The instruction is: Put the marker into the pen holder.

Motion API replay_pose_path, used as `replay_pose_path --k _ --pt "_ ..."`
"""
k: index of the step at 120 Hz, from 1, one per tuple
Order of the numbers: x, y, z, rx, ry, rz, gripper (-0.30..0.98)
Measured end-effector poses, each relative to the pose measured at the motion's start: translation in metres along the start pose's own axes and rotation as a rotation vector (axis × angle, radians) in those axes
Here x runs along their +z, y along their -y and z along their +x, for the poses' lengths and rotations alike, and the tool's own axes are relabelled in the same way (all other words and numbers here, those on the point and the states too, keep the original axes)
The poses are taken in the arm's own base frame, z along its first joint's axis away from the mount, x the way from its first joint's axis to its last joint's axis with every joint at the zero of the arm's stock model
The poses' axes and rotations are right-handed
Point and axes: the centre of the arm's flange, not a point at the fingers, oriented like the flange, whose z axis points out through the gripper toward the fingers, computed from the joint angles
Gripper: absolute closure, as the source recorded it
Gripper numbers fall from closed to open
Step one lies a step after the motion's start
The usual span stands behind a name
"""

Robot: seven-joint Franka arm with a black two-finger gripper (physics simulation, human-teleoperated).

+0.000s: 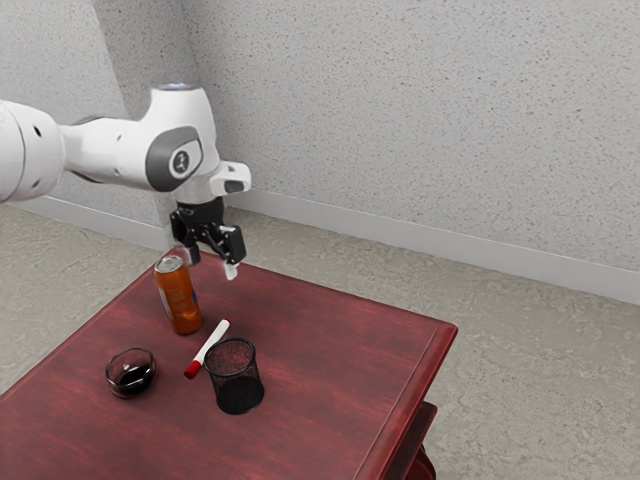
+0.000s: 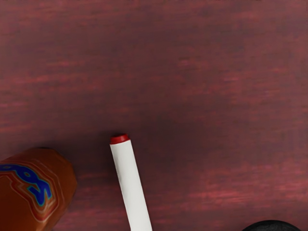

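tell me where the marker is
The marker lies on the table, its red cap end beside the mesh pen holder, on the exterior view's left.

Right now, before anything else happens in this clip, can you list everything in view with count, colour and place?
Marker: one, white with red ends, lying on the table beside the pen holder.
Pen holder: one, black mesh, upright.
Can: one, orange, upright near the marker.
Bowl: one, glassy, dark inside, toward the exterior view's left.
Table: one, dark red.
Wall and floor: grey, beyond the table.
Arm: one, white and grey, from the exterior view's left.
Gripper: one, black, open above the table.
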Motion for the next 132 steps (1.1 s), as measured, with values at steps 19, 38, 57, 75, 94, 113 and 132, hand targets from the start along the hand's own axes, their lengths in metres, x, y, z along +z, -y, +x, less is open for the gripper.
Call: replay_pose_path --k 19,38,57,75,94,113,132 --pt "0.014 -0.015 -0.004 -0.042 0.036 0.001 0.02" --pt "0.050 -0.021 -0.003 -0.124 0.098 0.014 0.02" --pt "0.077 -0.025 -0.021 -0.197 0.138 0.017 0.02" --pt "0.078 -0.024 -0.030 -0.257 0.123 0.015 0.02" --pt "0.081 -0.027 -0.045 -0.317 0.131 0.012 0.02" --pt "0.084 -0.015 -0.060 -0.385 0.140 0.019 0.02" --pt "0.088 -0.001 -0.067 -0.433 0.142 0.041 0.02"
